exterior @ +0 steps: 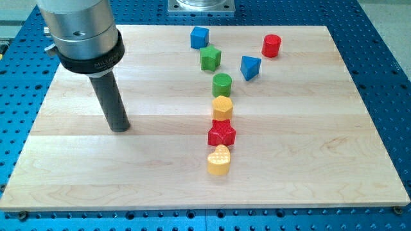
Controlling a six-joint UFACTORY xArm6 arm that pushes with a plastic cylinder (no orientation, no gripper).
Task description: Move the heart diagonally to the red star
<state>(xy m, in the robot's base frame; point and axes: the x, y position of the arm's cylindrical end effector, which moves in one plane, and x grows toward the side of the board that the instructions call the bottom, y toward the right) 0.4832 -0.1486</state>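
My tip (119,127), a bare dark rod with no jaws to open, sits well left of the yellow heart-shaped block (219,160) touching the red star-shaped block (221,134), so I'd circle round and nudge gently.

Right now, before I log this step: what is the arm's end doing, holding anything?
No gripper: my tip holds nothing, touches no block, and rests on the board left of the red star and yellow heart.
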